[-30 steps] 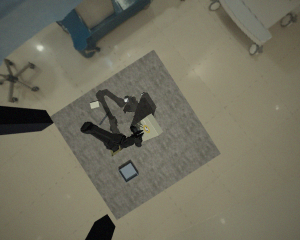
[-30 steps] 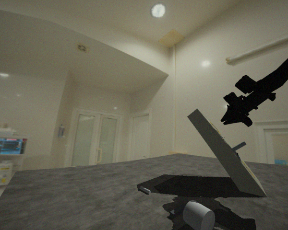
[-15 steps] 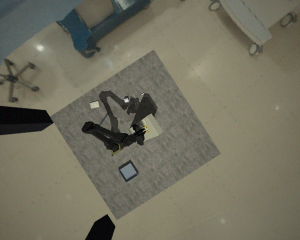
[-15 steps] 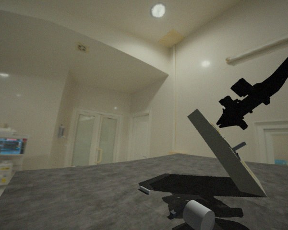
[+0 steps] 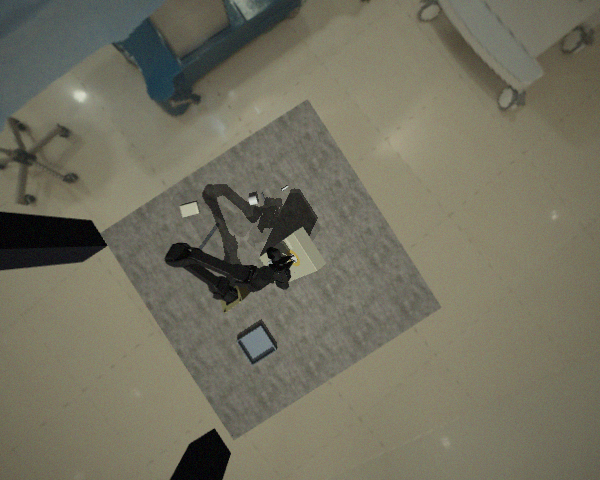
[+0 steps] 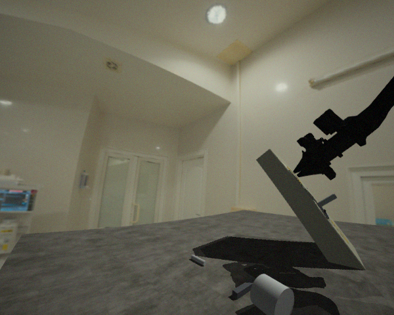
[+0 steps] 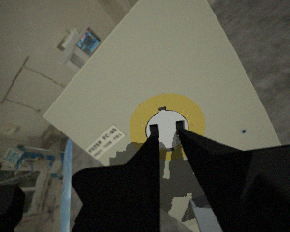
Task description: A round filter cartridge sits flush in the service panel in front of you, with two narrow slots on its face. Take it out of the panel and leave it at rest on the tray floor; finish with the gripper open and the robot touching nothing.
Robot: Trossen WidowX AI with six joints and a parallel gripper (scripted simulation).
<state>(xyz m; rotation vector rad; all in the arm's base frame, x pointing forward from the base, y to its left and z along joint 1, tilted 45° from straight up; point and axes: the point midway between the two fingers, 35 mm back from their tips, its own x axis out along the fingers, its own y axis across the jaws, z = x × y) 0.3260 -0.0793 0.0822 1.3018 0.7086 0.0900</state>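
The filter cartridge [image 7: 168, 117] is a white disc in the tilted cream service panel [image 5: 306, 262] [image 6: 299, 203] [image 7: 174, 58], ringed by a yellow band [image 7: 195, 113]. It looks flush. Its two dark slots show in the wrist view. My gripper [image 5: 292, 259] [image 6: 295, 173] [image 7: 167, 133] is partly open and empty, its two fingertips apart and at the two slots. Whether the tips are inside the slots or just in front of them I cannot tell. The blue-grey tray [image 5: 257, 342] stands on the grey mat and looks empty.
A blue-grey lever [image 6: 327, 199] sticks out of the panel's face below the cartridge. A white cylinder [image 5: 253, 198] [image 6: 270, 294] and a small pale bar [image 5: 285, 188] [image 6: 197, 260] lie on the mat behind the panel. A cream block [image 5: 189, 209] lies near the mat's edge.
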